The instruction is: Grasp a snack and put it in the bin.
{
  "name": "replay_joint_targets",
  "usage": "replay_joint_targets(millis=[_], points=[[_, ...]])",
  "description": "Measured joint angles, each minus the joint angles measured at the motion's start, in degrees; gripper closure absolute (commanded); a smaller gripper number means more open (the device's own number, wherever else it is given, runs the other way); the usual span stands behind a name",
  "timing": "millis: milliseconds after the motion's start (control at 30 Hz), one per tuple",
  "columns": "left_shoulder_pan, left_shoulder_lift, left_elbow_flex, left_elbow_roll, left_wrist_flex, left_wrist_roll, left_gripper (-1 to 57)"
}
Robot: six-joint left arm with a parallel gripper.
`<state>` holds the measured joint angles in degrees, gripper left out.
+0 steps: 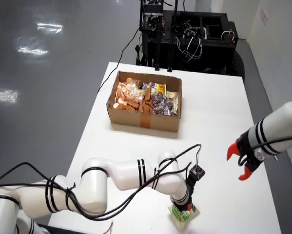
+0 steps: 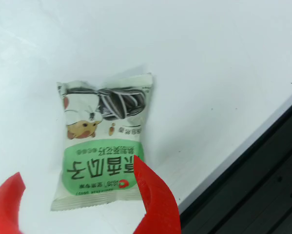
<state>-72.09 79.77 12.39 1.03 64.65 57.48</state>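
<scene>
Snack packet [image 2: 103, 144] flat on table [image 2: 223, 58], long axis toward end effector [image 2: 77, 195].

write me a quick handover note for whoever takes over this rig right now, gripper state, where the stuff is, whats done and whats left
Gripper: open, red fingers straddling the lower end of the snack packet, not closed on it.
Snack packet: green and white, lying flat on the white table near its front edge, right under the working arm's wrist in the overview.
Bin: the cardboard box further back on the table, already holding many snacks.
Second arm on the right of the overview, red gripper hanging open above the table, away from the packet.
Done: approach and alignment. Left: close, lift, carry to the box, release.
</scene>
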Motion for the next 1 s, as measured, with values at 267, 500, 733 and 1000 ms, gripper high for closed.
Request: replay_joint_targets(millis=[267, 500, 733, 1000], points=[[-1.2, 1.0, -1.3, -0.2, -2.5, 1.9, 10.7], [-1.9, 2.4, -1.3, -0.5, -4.1, 2.8, 10.5], [-2.2, 4.0, -1.3, -0.5, -6.2, 3.1, 10.3], [-1.9, 5.0, -1.5, 0.7, -7.8, 3.1, 7.9]])
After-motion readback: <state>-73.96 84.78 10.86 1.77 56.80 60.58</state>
